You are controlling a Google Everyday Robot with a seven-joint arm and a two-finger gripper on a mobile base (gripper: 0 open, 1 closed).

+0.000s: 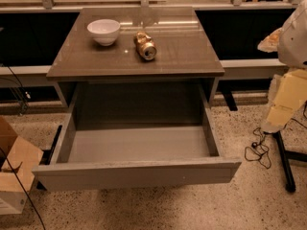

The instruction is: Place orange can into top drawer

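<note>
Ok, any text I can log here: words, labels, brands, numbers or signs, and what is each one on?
No text can be read in this view.
orange can, lying on the cabinet top: label too blurred to read.
cardboard box: no print legible.
white bowl and top drawer: plain, no markings.
hand, at the right edge beside the cabinet top: no marking visible.

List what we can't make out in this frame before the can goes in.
All in the camera view:
- gripper: at the right edge, away from the cabinet; the frame edge cuts off its arm.
- orange can: lies on its side on the cabinet top; its markings are too small to read and its far end is hidden.
- top drawer: open; its own front panel hides the front strip of the floor.
</note>
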